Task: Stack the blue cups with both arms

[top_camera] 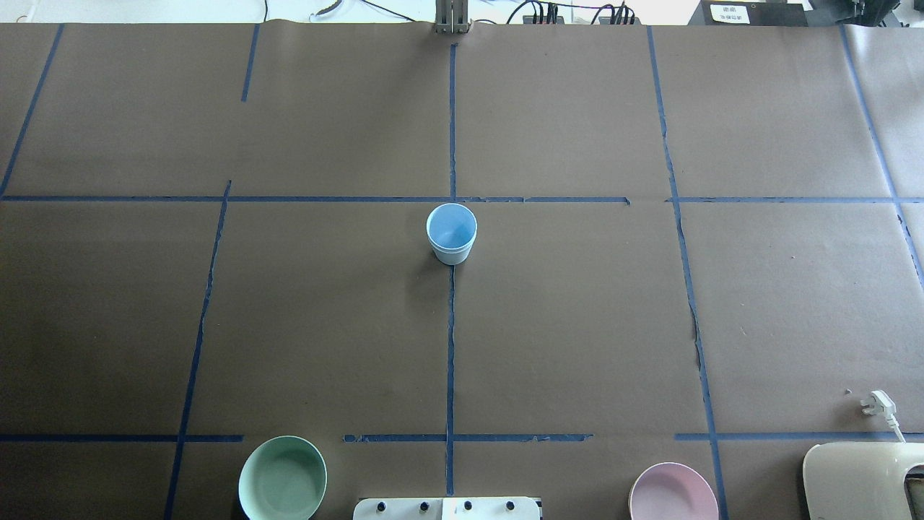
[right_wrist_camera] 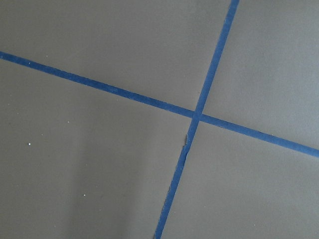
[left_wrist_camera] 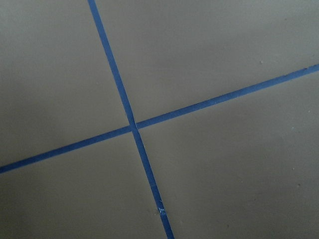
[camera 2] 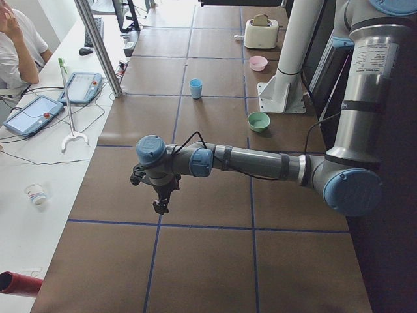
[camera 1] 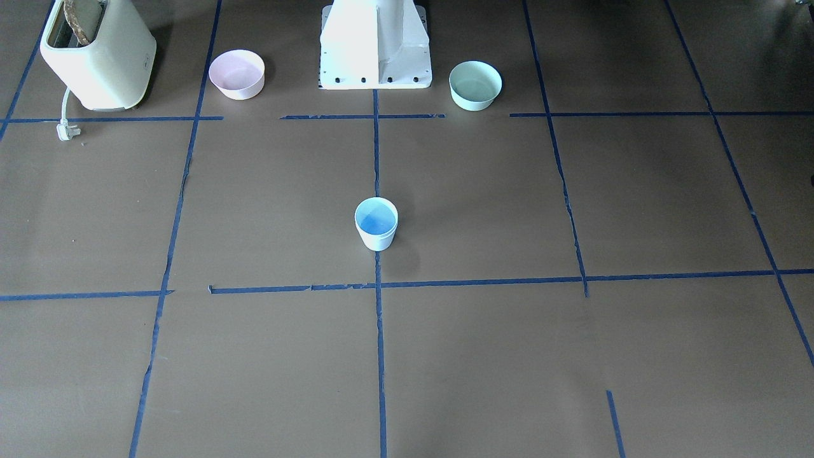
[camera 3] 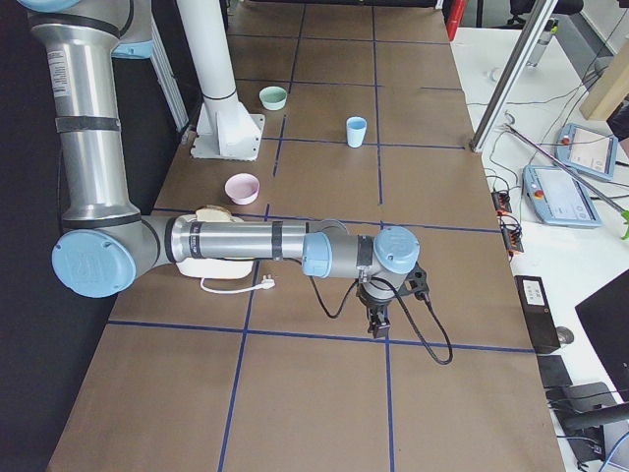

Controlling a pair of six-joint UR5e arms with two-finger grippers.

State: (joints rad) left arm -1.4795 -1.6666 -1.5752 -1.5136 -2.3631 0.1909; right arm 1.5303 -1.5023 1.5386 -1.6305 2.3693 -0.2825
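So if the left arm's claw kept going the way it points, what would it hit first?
Probably just the table: the left claw points down, and its wrist camera shows only brown paper with a blue tape crossing. The blue cups stand well away. Its height above the table is unclear.

The desk (top_camera: 577, 325) is covered in brown paper, marked into squares by blue tape (top_camera: 450, 347). At its middle the cups (top_camera: 452, 232) stand upright on the centre tape line, seemingly one nested in the other. Along the robot's edge a white pedestal (camera 1: 375, 51) stands between a pink bowl (camera 1: 236, 74) and a green bowl (camera 1: 475, 84). Beyond the pink bowl is a toaster (camera 1: 102, 54), its plug (camera 1: 65, 130) loose on the paper.
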